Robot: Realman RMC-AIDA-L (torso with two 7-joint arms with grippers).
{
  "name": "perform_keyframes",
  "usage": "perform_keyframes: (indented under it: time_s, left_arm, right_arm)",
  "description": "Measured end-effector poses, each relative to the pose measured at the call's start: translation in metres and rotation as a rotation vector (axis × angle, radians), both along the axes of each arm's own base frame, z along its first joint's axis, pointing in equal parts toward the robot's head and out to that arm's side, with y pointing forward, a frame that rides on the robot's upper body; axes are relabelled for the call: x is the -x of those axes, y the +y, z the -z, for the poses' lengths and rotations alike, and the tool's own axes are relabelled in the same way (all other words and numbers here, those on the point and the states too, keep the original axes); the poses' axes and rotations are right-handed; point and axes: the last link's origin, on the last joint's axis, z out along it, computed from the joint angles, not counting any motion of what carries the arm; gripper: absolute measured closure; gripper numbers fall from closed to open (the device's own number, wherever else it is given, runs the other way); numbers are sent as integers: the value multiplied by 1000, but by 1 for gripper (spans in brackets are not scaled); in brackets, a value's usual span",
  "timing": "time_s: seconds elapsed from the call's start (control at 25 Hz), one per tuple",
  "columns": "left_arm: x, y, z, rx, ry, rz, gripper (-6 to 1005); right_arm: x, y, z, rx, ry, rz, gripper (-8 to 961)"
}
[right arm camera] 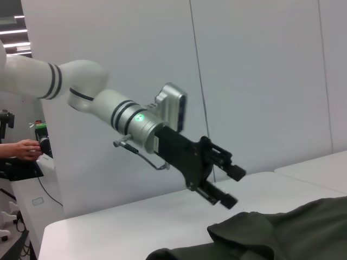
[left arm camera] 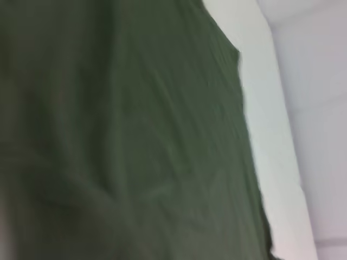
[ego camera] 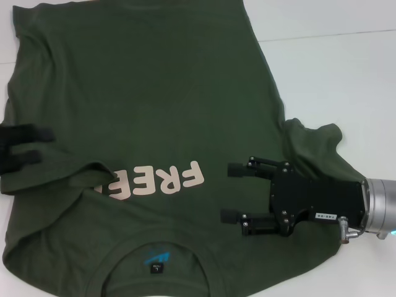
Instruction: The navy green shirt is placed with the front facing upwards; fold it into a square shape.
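The light is bright and even, and it seems to come from above. The white table [ego camera: 346,68] looks almost washed out. My right gripper [ego camera: 234,192] throws only a soft, faint shadow on the shirt [ego camera: 154,93]. My left wrist view is smeary and blurred, while the other two views look sharp.

The right gripper [ego camera: 230,192] reached in flat, with its two black jaws wide apart and its silver wrist behind them. The left gripper [ego camera: 38,145] showed only two dark finger ends, spread apart. From the right wrist camera, the left gripper [right arm camera: 234,187] hung with jaws apart.
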Motion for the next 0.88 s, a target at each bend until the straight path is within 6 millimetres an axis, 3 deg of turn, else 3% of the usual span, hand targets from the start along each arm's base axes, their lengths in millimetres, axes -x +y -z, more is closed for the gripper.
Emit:
perform_keyframes:
  time_s: [0.12, 0.32, 0.56, 0.88]
  left_arm:
    - [25, -11, -15, -36, 20, -105, 267]
    - [47, -25, -22, -45, 50, -212, 223]
    - [51, -27, -19, -38, 61, -238, 170]
    - [51, -18, -9, -48, 79, -266, 173]
  right_arm:
    - [0, 0, 0, -2, 0, 2, 69]
    - [-1, 0, 0, -6, -1, 4, 69]
    - [-1, 1, 0, -5, -3, 2, 68]
    - [-3, -1, 0, -6, -6, 9, 69]
